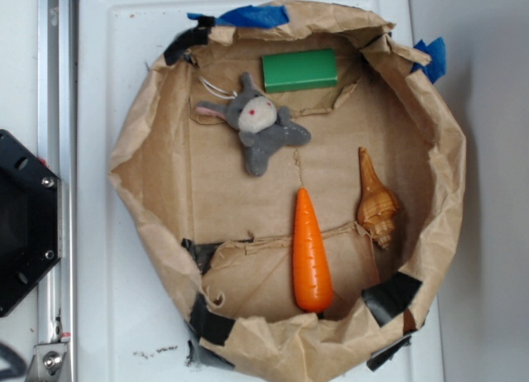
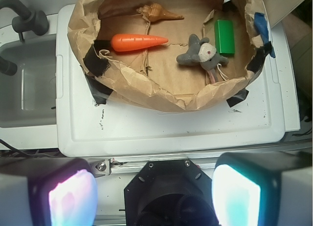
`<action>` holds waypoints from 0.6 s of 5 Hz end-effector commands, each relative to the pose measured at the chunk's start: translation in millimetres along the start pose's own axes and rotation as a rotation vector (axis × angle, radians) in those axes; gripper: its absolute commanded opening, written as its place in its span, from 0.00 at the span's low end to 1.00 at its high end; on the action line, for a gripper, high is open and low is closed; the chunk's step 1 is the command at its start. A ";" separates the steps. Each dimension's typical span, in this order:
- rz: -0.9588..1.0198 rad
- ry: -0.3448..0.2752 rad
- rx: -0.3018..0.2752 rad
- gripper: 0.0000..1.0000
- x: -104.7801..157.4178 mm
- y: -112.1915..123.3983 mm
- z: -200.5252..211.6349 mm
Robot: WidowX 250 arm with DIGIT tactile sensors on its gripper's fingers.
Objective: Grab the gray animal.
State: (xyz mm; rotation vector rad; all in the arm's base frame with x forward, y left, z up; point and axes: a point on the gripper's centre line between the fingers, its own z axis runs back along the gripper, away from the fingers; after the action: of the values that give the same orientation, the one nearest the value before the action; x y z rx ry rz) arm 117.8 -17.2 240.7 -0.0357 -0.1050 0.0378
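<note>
The gray animal (image 1: 261,124) is a small plush bunny with a cream face and a red nose. It lies on the brown paper floor of a paper-lined basin (image 1: 149,126), toward the back, just left of a green block (image 1: 299,69). In the wrist view the gray animal (image 2: 201,54) lies far ahead inside the paper ring. My gripper (image 2: 154,196) is open, high above the robot's black base (image 2: 171,194), with nothing between its fingers. It does not appear in the exterior view.
An orange carrot (image 1: 312,254) lies in front of the bunny, and a tan seashell (image 1: 376,202) to its right. Crumpled paper walls with black and blue tape ring the floor. A sink (image 2: 24,84) with a faucet sits left of the white top.
</note>
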 end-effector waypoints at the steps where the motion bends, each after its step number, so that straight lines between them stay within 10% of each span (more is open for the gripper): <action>1: 0.000 0.000 0.000 1.00 0.0 0.0 0.0; 3: 0.080 -0.036 0.031 1.00 84.4 18.1 -10.2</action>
State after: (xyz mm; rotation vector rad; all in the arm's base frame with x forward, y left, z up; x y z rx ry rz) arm 198.9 -0.7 225.5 -0.0086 -0.0887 0.0902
